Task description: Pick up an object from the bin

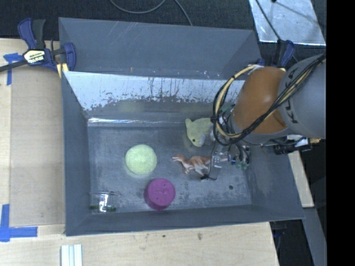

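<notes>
My gripper (212,169) hangs low over the right part of the bin floor, its fingertips right beside a small orange-brown toy animal (191,163) that lies on its side. Whether the fingers are round the toy cannot be told. Just behind it sits a pale yellow-green soft toy (197,131) near the back wall.
A light green ball (140,159) rests left of centre, with a round purple disc-shaped thing (160,193) in front of it. A small clear, shiny object (104,202) lies in the front left corner. The arm with its orange cover and cables comes in from the right.
</notes>
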`<act>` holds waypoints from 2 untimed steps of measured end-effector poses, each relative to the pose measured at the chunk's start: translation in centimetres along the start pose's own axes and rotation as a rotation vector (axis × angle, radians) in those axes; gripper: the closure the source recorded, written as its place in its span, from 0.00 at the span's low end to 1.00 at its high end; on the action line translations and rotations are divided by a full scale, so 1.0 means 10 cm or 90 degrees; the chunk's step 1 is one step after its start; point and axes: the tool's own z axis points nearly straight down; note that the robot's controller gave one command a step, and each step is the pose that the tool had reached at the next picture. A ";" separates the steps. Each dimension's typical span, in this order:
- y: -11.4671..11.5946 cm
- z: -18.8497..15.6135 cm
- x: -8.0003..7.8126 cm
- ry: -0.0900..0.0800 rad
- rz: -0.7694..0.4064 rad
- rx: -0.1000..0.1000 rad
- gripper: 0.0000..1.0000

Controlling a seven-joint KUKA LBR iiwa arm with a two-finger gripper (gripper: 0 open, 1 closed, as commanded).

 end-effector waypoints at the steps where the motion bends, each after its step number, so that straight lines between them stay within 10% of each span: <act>1: 0.23 0.27 0.00 0.002 0.039 0.000 1.00; 2: 0.23 0.27 0.00 0.002 0.039 0.000 1.00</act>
